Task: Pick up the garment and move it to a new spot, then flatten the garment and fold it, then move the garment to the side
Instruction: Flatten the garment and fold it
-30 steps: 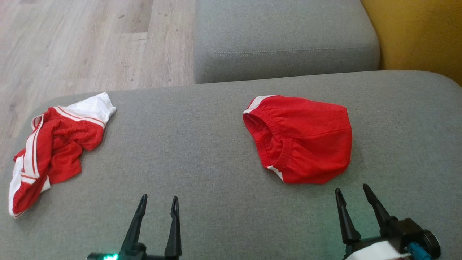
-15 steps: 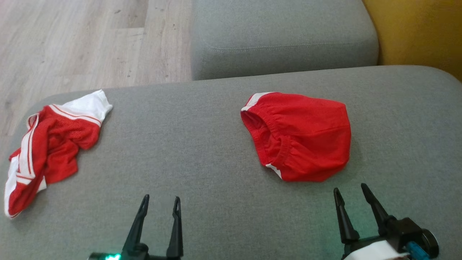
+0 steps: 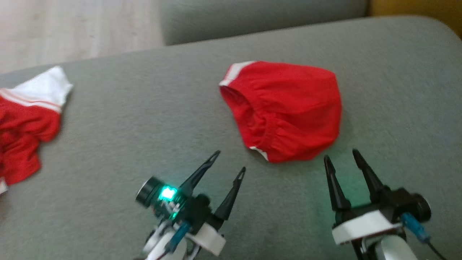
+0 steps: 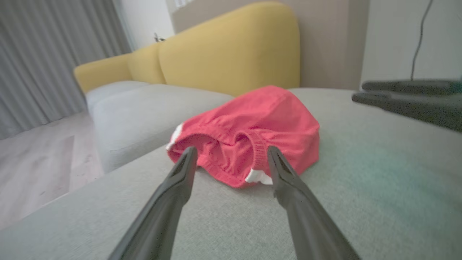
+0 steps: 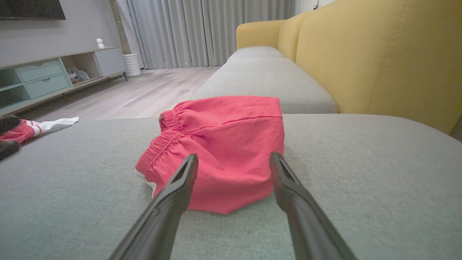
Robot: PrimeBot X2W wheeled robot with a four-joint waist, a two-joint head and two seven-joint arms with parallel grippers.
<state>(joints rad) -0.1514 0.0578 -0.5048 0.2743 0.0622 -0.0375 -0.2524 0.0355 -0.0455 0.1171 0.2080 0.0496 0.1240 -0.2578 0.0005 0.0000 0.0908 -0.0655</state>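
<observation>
Moved in since a second ago: left gripper (image 3: 230,160), now slanted toward 1 o'clock, fingers spread and empty, tips stopping short of the red garment (image 3: 288,108) at its 7 o'clock. Lying crumpled in the middle of the grey sofa cushion (image 3: 144,126), elastic waistband turned toward 8 o'clock. At its 5 o'clock, right gripper (image 3: 341,154) pointing near 12, fingers likewise parted and gripping nothing, tips just beside the hem. Well apart at 9 o'clock, second red-and-white garment (image 3: 25,119). Beyond at 11 o'clock, wood floor (image 3: 72,29).

Grey fabric sofa seat (image 5: 361,187), mustard yellow backrest (image 5: 379,57), pale wood floor (image 5: 144,94), long grey curtains (image 5: 202,32) behind, low cabinet (image 5: 43,77) with mint drawers
</observation>
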